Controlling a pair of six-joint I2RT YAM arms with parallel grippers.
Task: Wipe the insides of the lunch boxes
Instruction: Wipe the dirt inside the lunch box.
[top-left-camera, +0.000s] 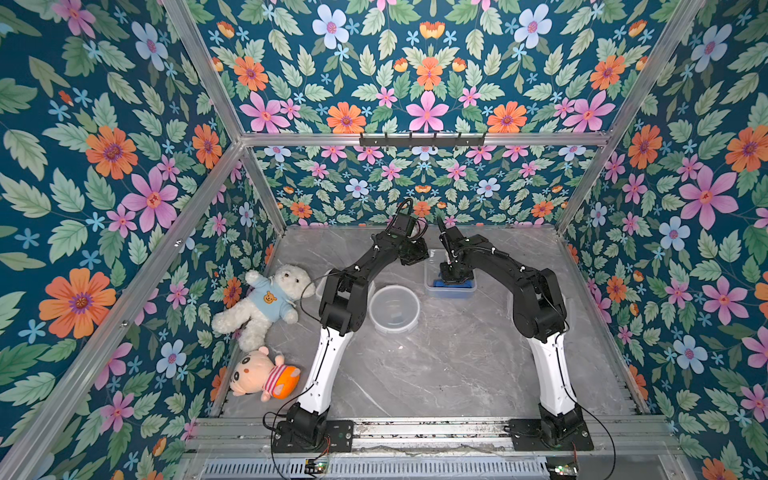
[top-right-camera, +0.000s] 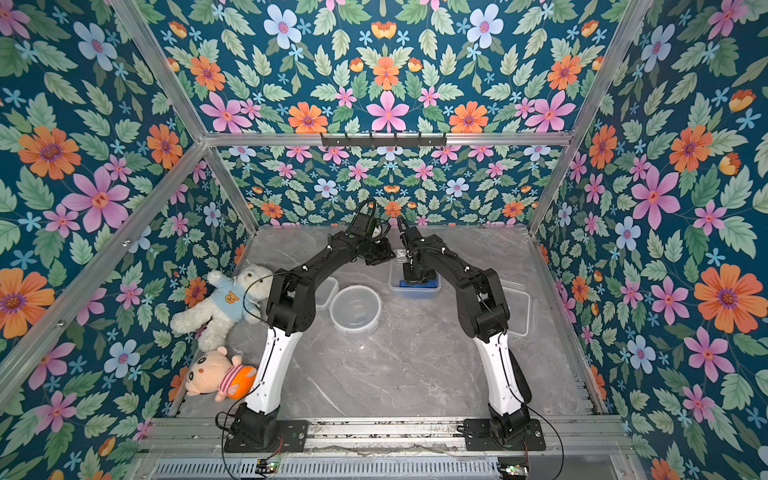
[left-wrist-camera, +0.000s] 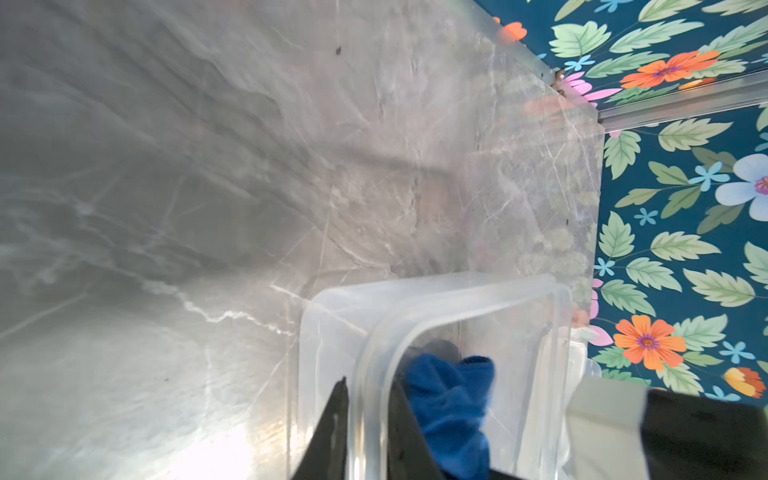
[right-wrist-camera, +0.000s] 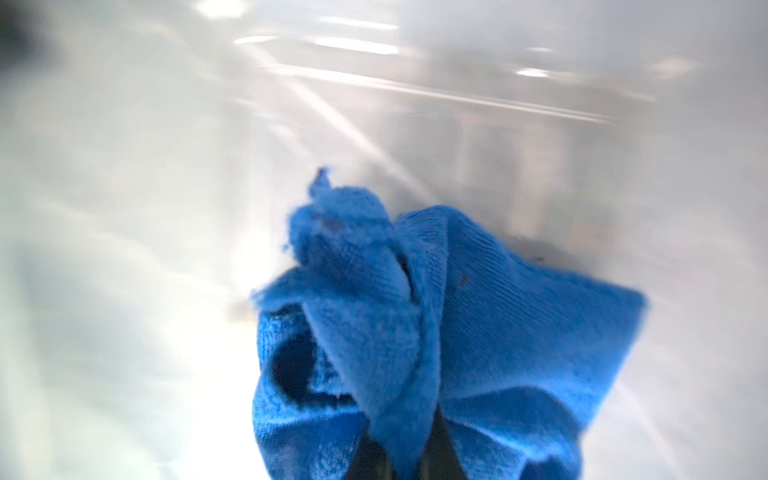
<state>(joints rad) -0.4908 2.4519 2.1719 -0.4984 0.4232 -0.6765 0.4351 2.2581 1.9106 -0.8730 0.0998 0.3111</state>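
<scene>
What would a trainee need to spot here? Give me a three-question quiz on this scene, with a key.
1. True or false: the round tub holds no cloth.
2. The left end effector is shut on: A the rim of the rectangular tub, B a teddy bear, C a pink doll.
3. What does the right end effector hold?
Key: 1 true; 2 A; 3 the blue cloth.

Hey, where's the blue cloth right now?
In both top views the blue cloth sits bunched inside the rectangular lunch box, behind and to the right of the round tub, clamped in the right gripper.
</scene>
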